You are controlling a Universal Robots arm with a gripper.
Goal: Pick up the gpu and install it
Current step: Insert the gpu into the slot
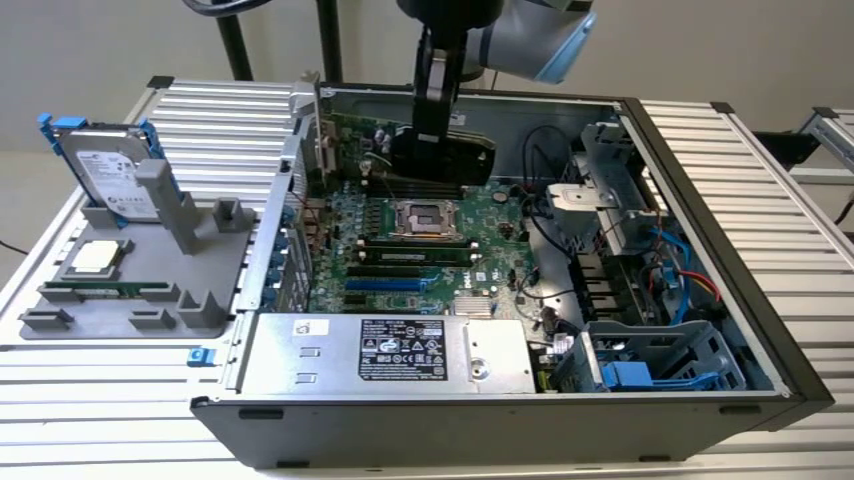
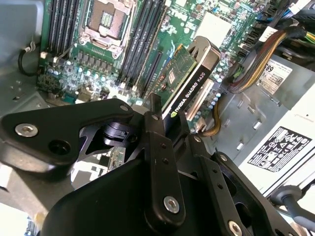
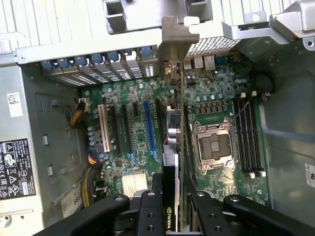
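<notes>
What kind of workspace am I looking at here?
Likely a PC-assembly test bench: an open computer case on a slatted metal table, a gray parts fixture beside it, and the gripper holding the gpu over the motherboard.

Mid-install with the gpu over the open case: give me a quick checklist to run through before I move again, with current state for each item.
1. Grip: the hand is shut on the gpu, card edge clamped between the fingers. Ok.
2. Card position: gpu is held above the motherboard, inside the case, not yet seated. Ok.
3. Bracket end: the silver bracket points toward the rear slot openings. Ok.
4. Alignment with the blue slot: the card hangs beside it, nearer the CPU socket. Not ok.
5. Cables: the bundle lies close to the card's far end; whether it touches, cannot tell.
</notes>
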